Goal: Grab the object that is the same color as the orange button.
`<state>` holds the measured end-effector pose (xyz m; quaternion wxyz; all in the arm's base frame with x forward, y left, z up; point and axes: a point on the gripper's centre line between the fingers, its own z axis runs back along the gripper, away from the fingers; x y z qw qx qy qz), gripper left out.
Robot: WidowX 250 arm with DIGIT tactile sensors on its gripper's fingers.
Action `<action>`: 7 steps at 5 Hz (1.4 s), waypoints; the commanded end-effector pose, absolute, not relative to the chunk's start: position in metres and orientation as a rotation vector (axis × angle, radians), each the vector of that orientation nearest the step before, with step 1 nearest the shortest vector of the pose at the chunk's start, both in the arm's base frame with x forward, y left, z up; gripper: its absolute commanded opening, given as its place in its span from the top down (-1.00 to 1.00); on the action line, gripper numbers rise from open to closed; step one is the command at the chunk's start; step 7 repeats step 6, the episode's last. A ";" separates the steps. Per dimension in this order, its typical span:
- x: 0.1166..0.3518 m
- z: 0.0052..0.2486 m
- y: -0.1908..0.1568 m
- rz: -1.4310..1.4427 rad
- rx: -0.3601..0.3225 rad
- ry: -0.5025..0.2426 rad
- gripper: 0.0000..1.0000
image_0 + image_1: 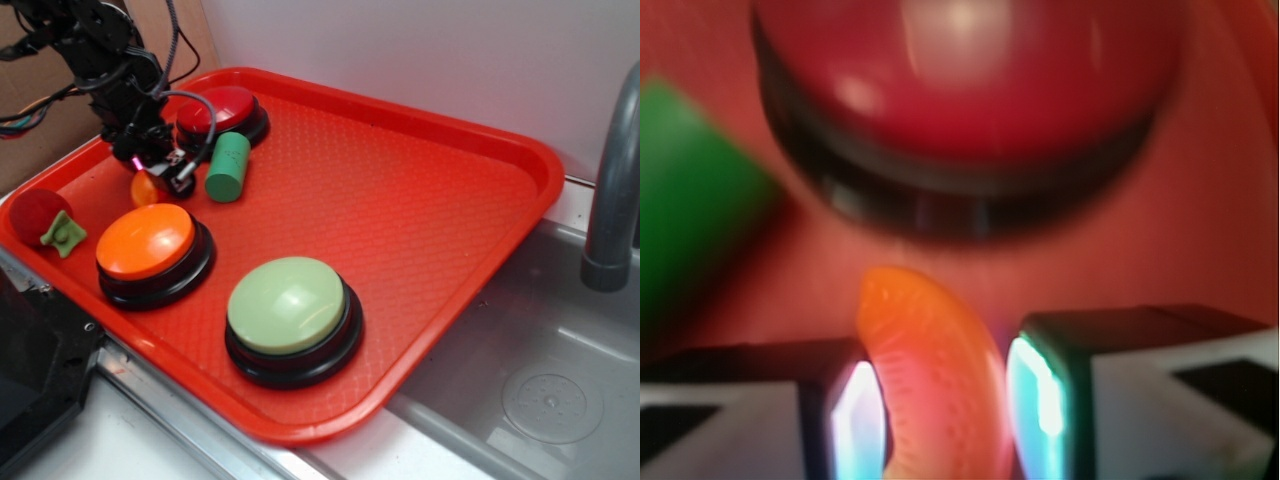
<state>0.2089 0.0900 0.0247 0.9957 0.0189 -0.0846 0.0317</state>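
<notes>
The small glossy orange segment (143, 188) lies on the red tray (420, 200) at the far left, between the orange button (146, 240) and the red button (216, 108). My gripper (160, 175) is down over it. In the wrist view the segment (930, 350) stands between the two pads, which press close on both its sides, so the gripper (940, 400) is shut on it. The wrist view is blurred. The orange button has a domed orange top on a black base and sits just in front of the gripper.
A green cylinder (228, 167) lies right beside the gripper, also in the wrist view (690, 190). The red button (970, 90) is just beyond. A red ball with a green leaf (38, 212) sits at the tray's left corner. A pale green button (287, 304) is in front. A sink (540, 350) and grey pipe (610, 190) are on the right.
</notes>
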 end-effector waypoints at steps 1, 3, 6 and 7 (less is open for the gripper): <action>0.214 0.089 0.094 0.144 0.036 -0.161 1.00; 0.237 0.167 0.053 0.251 -0.026 -0.107 1.00; 0.259 0.199 0.004 0.209 -0.058 -0.113 1.00; 0.259 0.199 0.004 0.209 -0.058 -0.113 1.00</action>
